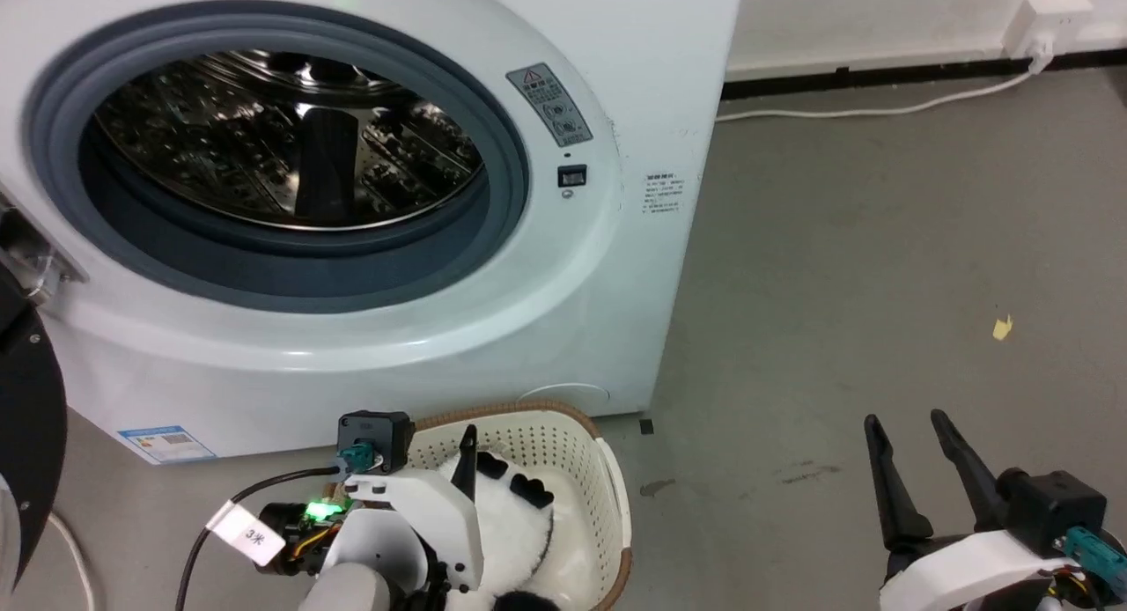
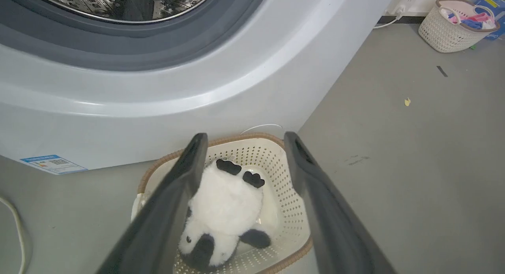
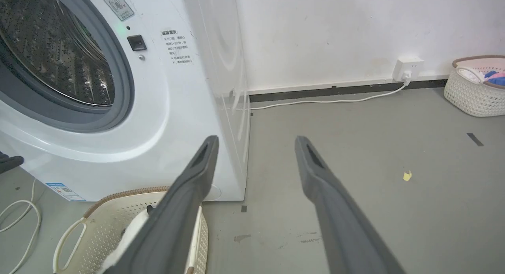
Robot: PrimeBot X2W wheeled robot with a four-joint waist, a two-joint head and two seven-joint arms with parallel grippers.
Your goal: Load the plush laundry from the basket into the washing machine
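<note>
One clothes basket (image 3: 473, 100) by wall (image 3: 335, 29) | floor scrap (image 3: 407, 175) — washing machine (image 3: 177, 108) open

The washing machine (image 1: 352, 347) stands on the floor (image 1: 880, 268) to the left, backed against the wall (image 3: 335, 33), its porthole facing the robot; the basket (image 1: 607, 479) sits on the floor just before the machine's lower front, near its right corner; the plush laundry (image 2: 225, 203) lies in the basket; the left gripper (image 2: 244, 136) hangs above the toy, fingers apart; the right gripper (image 1: 905, 417) hovers, fingers apart, over floor well right of the basket; a socket (image 3: 408, 66) sits low on the wall right of the machine; a cable (image 1: 880, 111) runs from it along the floor toward the machine; a second basket (image 3: 473, 92) stands by the wall farther right; a scrap (image 1: 1002, 327) lies on the floor between.
</note>
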